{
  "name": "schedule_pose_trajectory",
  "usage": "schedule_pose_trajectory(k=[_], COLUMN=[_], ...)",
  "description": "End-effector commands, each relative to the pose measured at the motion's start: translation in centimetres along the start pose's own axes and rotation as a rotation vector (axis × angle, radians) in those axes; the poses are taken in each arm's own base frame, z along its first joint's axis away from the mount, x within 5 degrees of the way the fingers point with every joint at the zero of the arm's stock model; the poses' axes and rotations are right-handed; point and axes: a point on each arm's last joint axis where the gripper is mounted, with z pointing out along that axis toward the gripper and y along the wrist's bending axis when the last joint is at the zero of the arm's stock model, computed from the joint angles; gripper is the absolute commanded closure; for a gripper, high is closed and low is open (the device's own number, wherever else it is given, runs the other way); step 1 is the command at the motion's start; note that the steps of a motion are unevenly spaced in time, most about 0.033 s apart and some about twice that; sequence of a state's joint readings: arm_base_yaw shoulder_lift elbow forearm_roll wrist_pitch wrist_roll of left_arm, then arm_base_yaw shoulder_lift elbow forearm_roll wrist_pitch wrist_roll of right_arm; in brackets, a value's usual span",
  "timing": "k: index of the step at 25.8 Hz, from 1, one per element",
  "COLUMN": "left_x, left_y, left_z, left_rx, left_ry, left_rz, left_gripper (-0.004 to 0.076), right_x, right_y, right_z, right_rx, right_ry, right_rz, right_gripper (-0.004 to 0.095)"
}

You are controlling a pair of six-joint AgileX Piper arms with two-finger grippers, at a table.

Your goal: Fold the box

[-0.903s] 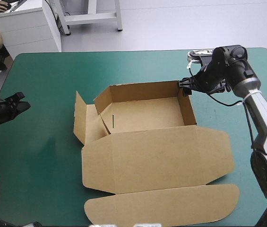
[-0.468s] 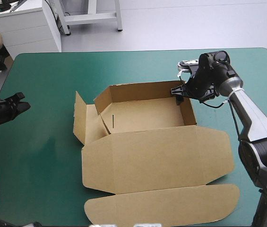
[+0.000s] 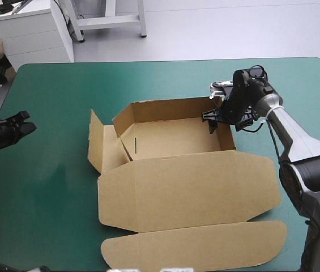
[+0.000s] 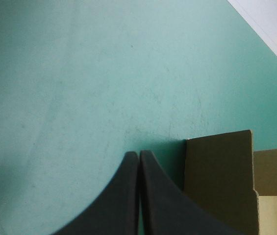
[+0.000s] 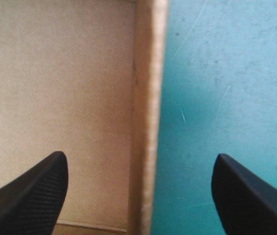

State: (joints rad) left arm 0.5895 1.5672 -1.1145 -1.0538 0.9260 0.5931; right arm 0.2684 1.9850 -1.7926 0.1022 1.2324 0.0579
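I see right gripper: fingers spread, straddling the right wall of the box near its far corner. Left gripper: fingers clenched together over the desk.

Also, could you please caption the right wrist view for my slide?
Open right gripper lined up over a raised wall of the box, teal-green cover beside it.

Bright, even light casts faint shadows beside the box.

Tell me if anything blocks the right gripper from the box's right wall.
Nothing visible does. The right gripper is open, its fingers astride the right wall of the box, one inside, one over the teal-green cover.
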Motion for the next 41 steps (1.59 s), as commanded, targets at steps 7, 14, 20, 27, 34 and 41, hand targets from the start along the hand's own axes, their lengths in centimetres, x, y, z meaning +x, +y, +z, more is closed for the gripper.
schedule_pose_trajectory(k=[7,14,20,27,34,41], left_x=[-0.6,-0.6,-0.4,-0.2,0.0,0.3], left_y=[-1.7,-1.6,-1.5,-1.1,-0.3,-0.1], left_z=[-1.4,-1.4,-1.4,-1.4,-0.8,-0.3], left_rx=[0.04,0.029,0.022,-0.03,-0.052,-0.028], left_ry=[-0.067,-0.06,-0.042,-0.018,0.024,0.063], left_rz=[-0.004,0.005,0.025,0.067,0.077,0.061], left_gripper=[0.0734,0.0734,0.0734,0.0734,0.0734,0.0587], right_x=[0.2,0.7,4.3,8.8,9.9,10.0], right_y=[0.3,0.6,1.3,1.6,1.7,1.7], right_z=[-3.1,-5.3,-15.1,-22.4,-24.5,-24.5], right_rx=[-0.023,-0.029,-0.051,-0.067,-0.068,-0.057], right_ry=[-0.057,-0.107,-0.34,-0.532,-0.641,-0.635], right_rz=[-0.02,-0.07,-0.092,-0.106,-0.126,-0.158], right_gripper=[0.0856,0.0922,0.0922,0.0922,0.0923,0.0923])
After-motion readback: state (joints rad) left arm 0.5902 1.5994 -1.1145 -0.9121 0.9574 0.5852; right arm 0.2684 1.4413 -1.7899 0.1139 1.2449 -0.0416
